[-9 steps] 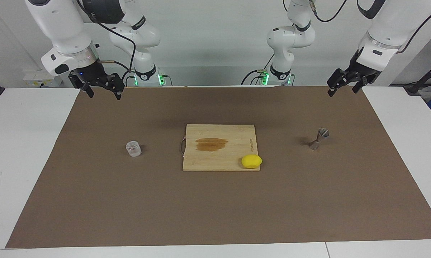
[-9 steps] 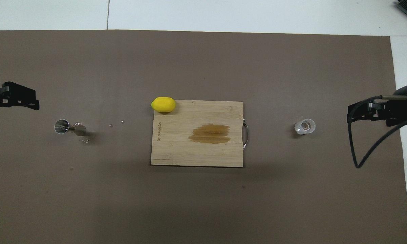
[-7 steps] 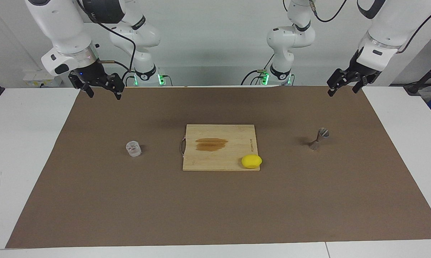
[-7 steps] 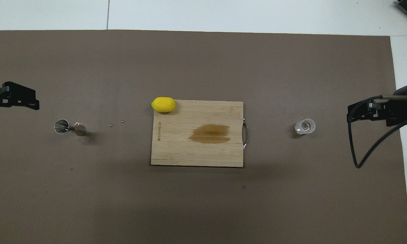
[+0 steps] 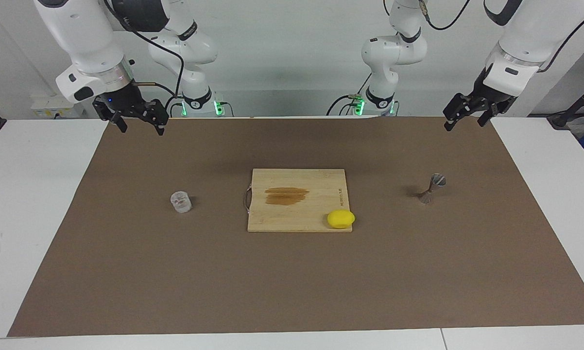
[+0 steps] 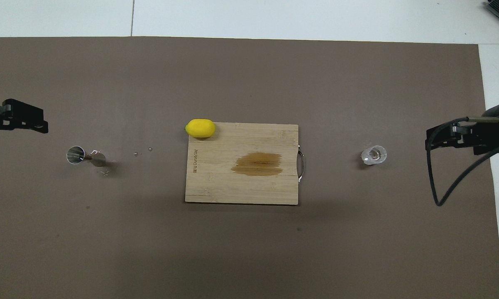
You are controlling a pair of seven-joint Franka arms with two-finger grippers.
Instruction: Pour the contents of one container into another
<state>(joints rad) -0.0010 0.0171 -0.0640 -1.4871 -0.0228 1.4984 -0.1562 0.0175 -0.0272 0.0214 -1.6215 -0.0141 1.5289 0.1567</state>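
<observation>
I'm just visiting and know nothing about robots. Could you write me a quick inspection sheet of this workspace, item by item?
Surface: brown mat on a white table.
Job's things: glass cup upright at the right arm's end; metal jigger upright at the left arm's end.
Clutter: cutting board between them, stained; lemon on its corner; small specks beside the jigger.
Grippers: right gripper and left gripper open, empty, raised over the mat's right and left sides, waiting.
Cables: black cable loops from the right arm.
Surroundings: pale wall, arm bases with green lights.
</observation>
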